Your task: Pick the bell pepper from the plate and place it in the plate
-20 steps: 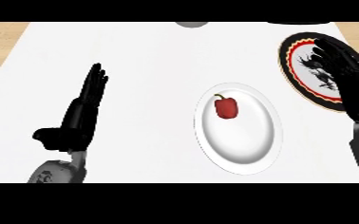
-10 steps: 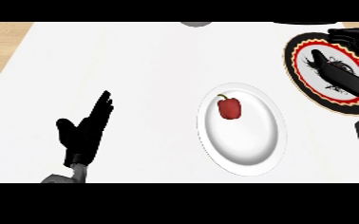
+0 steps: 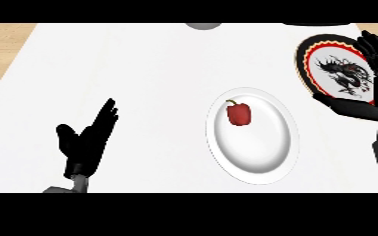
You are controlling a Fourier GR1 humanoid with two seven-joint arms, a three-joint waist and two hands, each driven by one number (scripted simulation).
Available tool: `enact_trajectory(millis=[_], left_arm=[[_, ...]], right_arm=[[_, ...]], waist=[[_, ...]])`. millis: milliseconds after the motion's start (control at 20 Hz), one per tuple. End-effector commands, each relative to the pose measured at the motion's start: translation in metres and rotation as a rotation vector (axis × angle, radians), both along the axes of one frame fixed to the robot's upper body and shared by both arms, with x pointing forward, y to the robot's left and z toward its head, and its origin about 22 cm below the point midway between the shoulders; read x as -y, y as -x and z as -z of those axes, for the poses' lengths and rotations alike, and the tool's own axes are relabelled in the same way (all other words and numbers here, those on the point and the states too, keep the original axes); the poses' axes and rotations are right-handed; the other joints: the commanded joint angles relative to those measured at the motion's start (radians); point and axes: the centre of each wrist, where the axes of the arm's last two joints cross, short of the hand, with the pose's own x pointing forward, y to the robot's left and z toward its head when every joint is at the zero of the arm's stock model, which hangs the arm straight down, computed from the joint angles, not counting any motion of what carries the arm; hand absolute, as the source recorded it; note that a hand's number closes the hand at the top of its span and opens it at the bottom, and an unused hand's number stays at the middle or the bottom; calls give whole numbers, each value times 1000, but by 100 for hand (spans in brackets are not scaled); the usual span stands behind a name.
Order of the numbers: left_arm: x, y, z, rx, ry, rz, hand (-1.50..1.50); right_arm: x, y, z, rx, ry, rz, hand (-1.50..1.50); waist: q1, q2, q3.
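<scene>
**Pepper on white plate; neither hand in contact with it**

The white counter (image 3: 133,70) fills the frame, with a wood-coloured strip showing at the upper left corner.

The white plate (image 3: 255,152) lies right of centre. A decorated plate (image 3: 336,70) with a dark rim and a dragon motif lies at the upper right, well apart from the white one.

The left hand (image 3: 87,145) stands at lower left, above a short stretch of grey forearm (image 3: 66,188). It is wide open, fingers straight and pointing up, thumb spread to the side. It holds nothing and touches nothing.

The right hand (image 3: 351,109) shows at the right edge, overlapping the decorated plate. The frame cuts most of it off, so I cannot tell whether it is open or closed.

The red bell pepper (image 3: 238,114) lies on the upper half of the white plate, nothing over it or against it.

A grey round object (image 3: 203,26) is cut by the top edge.
</scene>
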Motion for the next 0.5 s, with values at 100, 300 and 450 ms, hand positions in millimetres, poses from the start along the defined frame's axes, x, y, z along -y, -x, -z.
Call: enact_trajectory(millis=[100,300,450], left_arm=[[-3,3,16,-86,-3,-11,0],[1,3,10,-93,-2,-9,0],[-2,11,12,-91,-7,4,0]], right_arm=[[9,5,-29,-224,347,-106,-150],[-22,12,-41,-318,493,-157,-150],[-60,8,-57,-348,530,-127,-150]], waist=[[-8,7,-10],[-11,3,-9],[-1,2,-9]])
